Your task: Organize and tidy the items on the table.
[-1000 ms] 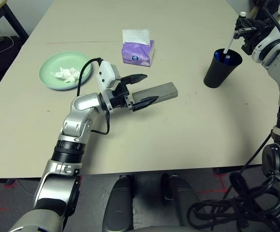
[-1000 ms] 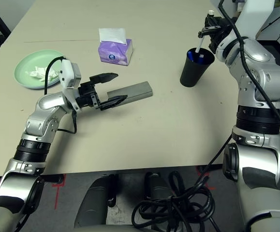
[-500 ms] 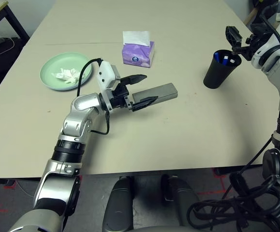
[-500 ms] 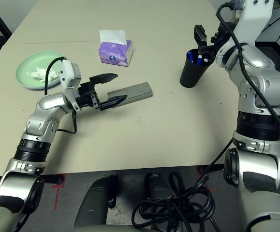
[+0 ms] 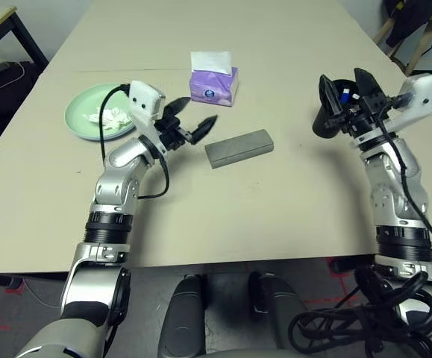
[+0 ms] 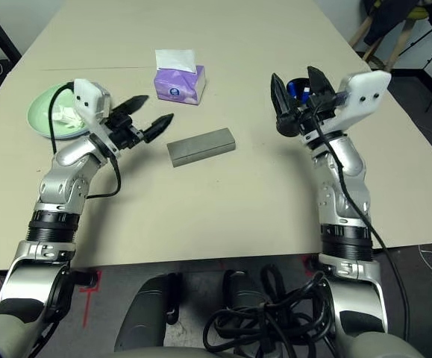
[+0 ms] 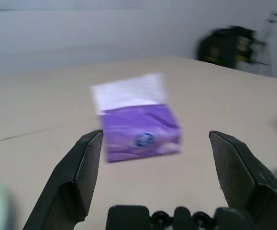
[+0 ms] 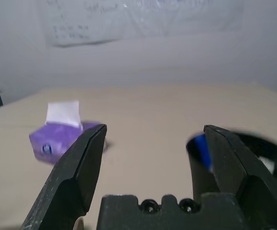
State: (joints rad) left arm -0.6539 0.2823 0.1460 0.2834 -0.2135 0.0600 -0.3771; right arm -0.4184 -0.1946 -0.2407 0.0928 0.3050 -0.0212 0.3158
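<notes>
Grey glasses case [image 5: 239, 148] between open end effectors.

Left gripper [image 5: 194, 125] and right gripper [image 5: 348, 93]: seemingly empty, fingers apart.

The right gripper [image 6: 299, 83] released the blue-capped white pen [image 6: 295, 87] into the black cup [image 5: 330, 112] and descended beside it; the left gripper [image 5: 192, 124] withdrew from the grey oblong glasses case [image 5: 239, 148].

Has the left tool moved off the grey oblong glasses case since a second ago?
Yes. The left tool, open, has swung away from the grey oblong glasses case toward the mint green plate; the case lies where it was.
</notes>
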